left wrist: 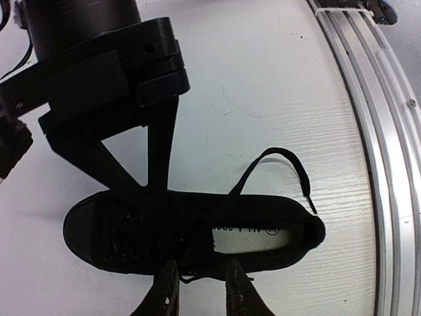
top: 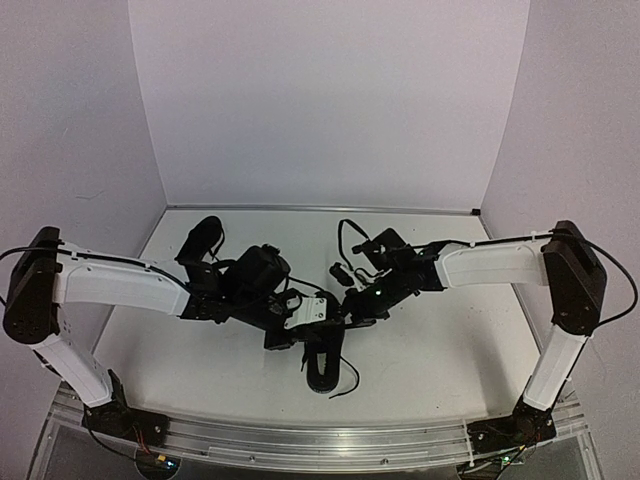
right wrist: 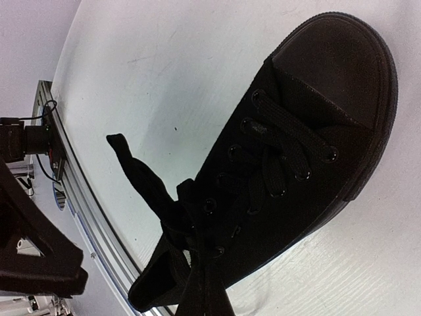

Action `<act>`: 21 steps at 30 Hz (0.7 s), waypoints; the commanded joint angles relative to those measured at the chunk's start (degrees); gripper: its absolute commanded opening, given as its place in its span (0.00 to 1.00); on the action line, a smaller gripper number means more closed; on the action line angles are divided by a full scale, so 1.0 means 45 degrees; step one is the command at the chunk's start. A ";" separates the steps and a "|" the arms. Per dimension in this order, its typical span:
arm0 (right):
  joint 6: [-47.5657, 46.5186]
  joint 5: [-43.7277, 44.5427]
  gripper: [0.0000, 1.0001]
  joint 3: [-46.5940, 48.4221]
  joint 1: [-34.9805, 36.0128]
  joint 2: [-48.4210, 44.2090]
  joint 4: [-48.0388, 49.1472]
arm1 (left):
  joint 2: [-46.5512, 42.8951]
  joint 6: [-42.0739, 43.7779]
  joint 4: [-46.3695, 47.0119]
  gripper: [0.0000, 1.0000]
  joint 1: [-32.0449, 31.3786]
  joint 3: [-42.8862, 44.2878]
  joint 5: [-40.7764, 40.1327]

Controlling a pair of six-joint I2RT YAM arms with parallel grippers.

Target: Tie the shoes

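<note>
One black shoe [top: 324, 366] lies near the table's front middle, and from the left wrist it shows as a shoe [left wrist: 197, 230] with its toe to the left and a white insole. My left gripper [left wrist: 202, 288] hovers at the shoe's near side, its fingers [left wrist: 166, 293] apart, with only a small bit of lace by them. My right gripper [right wrist: 212, 307] is shut on a black lace [right wrist: 197, 263] pulled up from the shoe [right wrist: 296, 151]; it comes down onto the tongue from above as the right gripper [left wrist: 158, 187]. A free lace end [left wrist: 289, 161] loops over the heel. The second shoe [top: 203, 238] rests at the back left.
An aluminium rail [top: 320, 442] runs along the table's near edge, right beside the shoe's heel in the left wrist view, rail [left wrist: 388, 145]. White backdrop walls close the back and sides. Black cables [top: 346, 236] loop above the right wrist.
</note>
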 commanded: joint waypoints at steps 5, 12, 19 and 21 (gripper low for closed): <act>0.0064 0.0123 0.00 -0.0205 -0.0001 -0.0537 0.0287 | 0.1288 0.2007 -0.1230 0.20 -0.0196 0.1529 -0.0998; 0.0147 0.0039 0.00 -0.0290 -0.0019 -0.0491 0.0392 | 0.1870 0.2342 -0.1253 0.19 -0.0213 0.1835 -0.1171; 0.0207 -0.0020 0.00 -0.0343 -0.0071 -0.0482 0.0463 | 0.2403 0.2462 -0.1259 0.19 -0.0230 0.2185 -0.1207; 0.0198 -0.0034 0.00 -0.0344 -0.0068 -0.0478 0.0473 | 0.2535 0.2492 -0.1259 0.19 -0.0235 0.2253 -0.1207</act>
